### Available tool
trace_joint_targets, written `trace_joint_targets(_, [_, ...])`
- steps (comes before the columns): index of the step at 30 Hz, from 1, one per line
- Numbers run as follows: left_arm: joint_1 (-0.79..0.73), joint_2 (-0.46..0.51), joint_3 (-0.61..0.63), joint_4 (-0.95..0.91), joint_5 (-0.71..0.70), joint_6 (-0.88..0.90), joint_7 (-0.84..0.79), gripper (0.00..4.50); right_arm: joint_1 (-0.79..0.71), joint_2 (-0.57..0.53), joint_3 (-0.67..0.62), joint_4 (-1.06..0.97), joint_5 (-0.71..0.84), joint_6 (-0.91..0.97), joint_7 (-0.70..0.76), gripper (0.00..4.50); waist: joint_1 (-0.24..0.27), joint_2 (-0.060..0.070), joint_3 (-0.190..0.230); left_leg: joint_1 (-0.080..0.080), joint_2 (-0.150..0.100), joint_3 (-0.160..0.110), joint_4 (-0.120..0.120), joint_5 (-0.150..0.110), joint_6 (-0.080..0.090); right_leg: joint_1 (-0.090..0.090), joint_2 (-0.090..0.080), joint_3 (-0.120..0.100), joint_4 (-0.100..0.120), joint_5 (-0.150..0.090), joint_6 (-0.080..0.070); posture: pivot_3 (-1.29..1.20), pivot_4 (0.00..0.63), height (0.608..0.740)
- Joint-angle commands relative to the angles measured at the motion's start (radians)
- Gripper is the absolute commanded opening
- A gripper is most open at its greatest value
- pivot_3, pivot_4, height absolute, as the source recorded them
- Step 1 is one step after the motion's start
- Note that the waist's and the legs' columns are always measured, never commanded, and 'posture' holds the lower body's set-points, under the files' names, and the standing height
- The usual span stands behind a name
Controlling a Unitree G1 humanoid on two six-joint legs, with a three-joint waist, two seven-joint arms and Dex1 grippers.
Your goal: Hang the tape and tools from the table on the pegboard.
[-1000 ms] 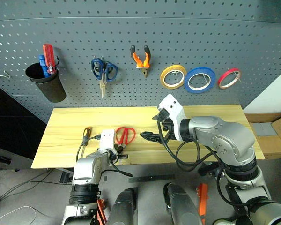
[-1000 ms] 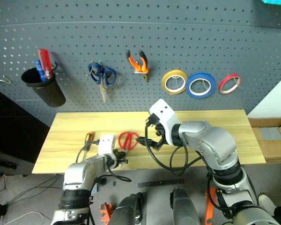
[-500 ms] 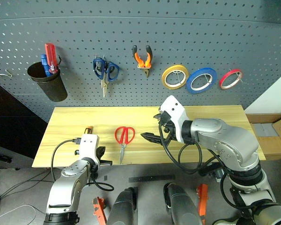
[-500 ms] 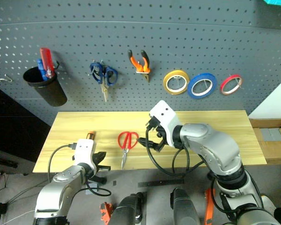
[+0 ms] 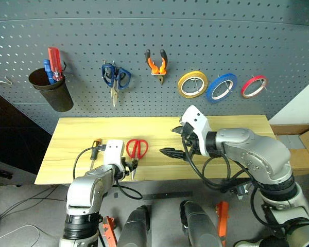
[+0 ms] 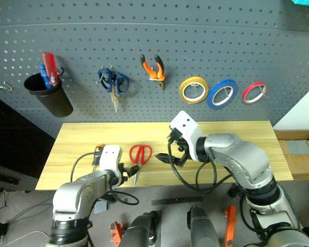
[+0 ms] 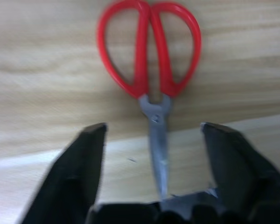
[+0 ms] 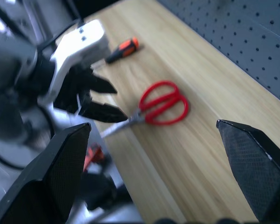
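Red-handled scissors lie flat on the table, blades pointing at its front edge. My left gripper is open, one finger on each side of the blade, low over the front edge. An orange-and-black screwdriver lies to the left of it. My right gripper hovers open and empty just right of the scissors. On the pegboard hang the blue tape and the orange-and-black pliers.
Also on the pegboard are a black cup with red and blue screwdrivers, blue-handled scissors, a yellow roll and a thin red roll. A bare hook sticks out at far left. A cardboard box stands right of the table.
My left gripper swung out to the left along the table's front edge, then came back to the scissors' blade. It was open before and is still open now. The right gripper moved a little to the right.
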Motion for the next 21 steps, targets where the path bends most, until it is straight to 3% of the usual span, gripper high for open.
trace_joint_targets(1, [-0.042,-0.009,0.024,0.023,0.005,0.041,0.016,3.98,0.005,-0.065,0.077,-0.059,-0.057,-0.134,0.064,4.50,-0.001,0.000,0.000,0.000,0.000,0.000,0.000,0.000,0.000,0.000,0.000,0.000,0.000,0.000,0.000,-0.16,0.254,0.740])
trace_joint_targets(21, [-0.176,-0.009,-0.043,0.389,0.061,-0.097,0.005,3.98,0.024,-0.030,0.083,-0.042,-0.073,-0.136,0.040,4.50,0.000,0.000,0.000,0.000,0.000,-0.002,0.000,0.000,0.000,0.000,0.000,0.001,-0.001,0.001,0.000,-0.19,0.259,0.740])
